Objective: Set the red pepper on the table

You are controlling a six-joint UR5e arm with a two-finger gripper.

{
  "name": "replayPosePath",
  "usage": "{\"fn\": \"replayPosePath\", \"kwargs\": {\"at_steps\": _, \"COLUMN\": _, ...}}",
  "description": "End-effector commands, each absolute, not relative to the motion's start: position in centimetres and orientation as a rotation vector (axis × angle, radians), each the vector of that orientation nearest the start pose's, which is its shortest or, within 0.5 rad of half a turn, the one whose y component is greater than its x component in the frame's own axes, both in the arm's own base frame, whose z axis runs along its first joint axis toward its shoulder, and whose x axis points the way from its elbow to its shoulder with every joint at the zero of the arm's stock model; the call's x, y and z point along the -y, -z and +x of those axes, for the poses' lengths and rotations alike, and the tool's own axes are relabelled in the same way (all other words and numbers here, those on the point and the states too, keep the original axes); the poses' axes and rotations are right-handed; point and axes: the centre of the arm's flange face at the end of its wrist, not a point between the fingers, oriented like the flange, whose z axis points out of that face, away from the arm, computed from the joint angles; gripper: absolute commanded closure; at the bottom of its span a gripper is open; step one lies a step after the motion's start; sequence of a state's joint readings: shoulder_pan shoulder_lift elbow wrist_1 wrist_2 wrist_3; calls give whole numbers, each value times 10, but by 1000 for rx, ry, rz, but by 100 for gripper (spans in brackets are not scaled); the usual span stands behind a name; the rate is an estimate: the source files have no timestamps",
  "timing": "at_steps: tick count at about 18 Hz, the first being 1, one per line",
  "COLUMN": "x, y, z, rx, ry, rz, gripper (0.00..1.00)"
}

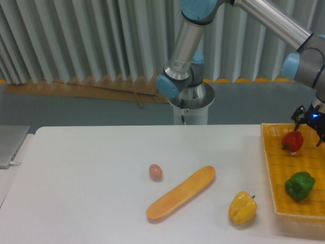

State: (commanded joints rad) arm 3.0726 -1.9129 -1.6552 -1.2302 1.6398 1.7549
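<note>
The red pepper (293,141) lies in the far part of the yellow woven basket (277,168) at the right edge of the white table (91,178). My gripper (310,128) hangs just above and to the right of the pepper, partly cut off by the frame edge. Its black fingers (299,114) are spread and hold nothing. The pepper sits beside the left finger, not between the two.
A green bell pepper (299,185) lies in the basket nearer the front. On the table are a yellow bell pepper (242,207), a long orange bread loaf (181,193) and a small brown egg (155,172). The arm's base (188,99) stands behind the table.
</note>
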Motion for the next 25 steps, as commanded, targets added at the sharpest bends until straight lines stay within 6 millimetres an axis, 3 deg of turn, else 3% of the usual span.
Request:
{"fn": "replayPosePath", "kwargs": {"at_steps": 3, "x": -175, "y": -300, "z": -576, "rx": -440, "ry": 141, "rz": -3172, "gripper": 0}}
{"fn": "replayPosePath", "kwargs": {"at_steps": 13, "x": -192, "y": -270, "z": -548, "rx": -482, "ry": 312, "rz": -3133, "gripper": 0}}
{"fn": "replayPosePath", "kwargs": {"at_steps": 18, "x": -186, "y": -281, "z": -547, "rx": -497, "ry": 289, "rz": -3134, "gripper": 0}}
{"fn": "replayPosePath", "kwargs": {"at_steps": 19, "x": -184, "y": -283, "z": -549, "rx": -497, "ry": 282, "rz": -3134, "gripper": 4}}
{"fn": "replayPosePath", "kwargs": {"at_steps": 22, "x": -177, "y": -283, "z": -552, "rx": -515, "ry": 279, "rz": -3133, "gripper": 35}}
{"fn": "replayPosePath", "kwargs": {"at_steps": 25, "x": -179, "y": -284, "z": -553, "rx": -512, "ry": 272, "rz": -3134, "gripper": 38}}
